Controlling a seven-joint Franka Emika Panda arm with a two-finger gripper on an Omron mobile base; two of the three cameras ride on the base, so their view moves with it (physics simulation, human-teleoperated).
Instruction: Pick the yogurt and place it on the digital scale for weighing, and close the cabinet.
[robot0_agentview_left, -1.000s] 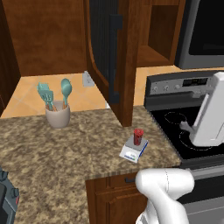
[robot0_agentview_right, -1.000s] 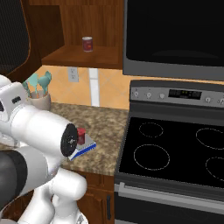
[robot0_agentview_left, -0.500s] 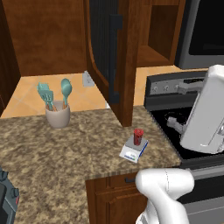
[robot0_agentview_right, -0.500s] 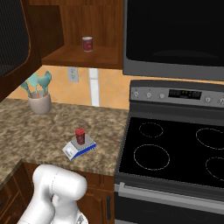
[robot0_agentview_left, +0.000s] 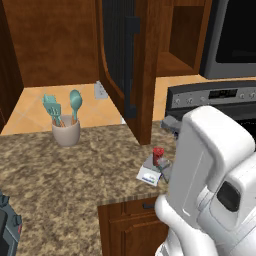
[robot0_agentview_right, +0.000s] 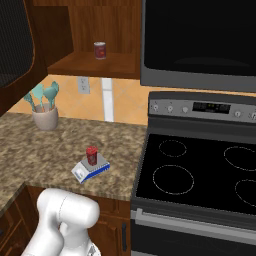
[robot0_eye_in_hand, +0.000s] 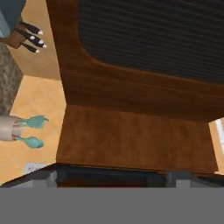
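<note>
Cabinet (robot0_agentview_left: 150, 65) door (robot0_agentview_left: 120, 55) stands open, its edge jutting over the counter (robot0_agentview_left: 60, 175). Scale (robot0_agentview_right: 90, 168) sits near the counter's front edge, bare granite around it. Red yogurt (robot0_agentview_right: 92, 155) stands upright on its plate. Gripper (robot0_eye_in_hand: 113, 175) faces the door, jaws wide, empty.

White arm bent forward, tool (robot0_eye_in_hand: 111, 177) fingers spread.

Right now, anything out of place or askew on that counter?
The cabinet door hangs wide open over the counter. The digital scale sits skewed to the counter edge, with the yogurt upright on it. Nothing spilled or damaged.
</note>
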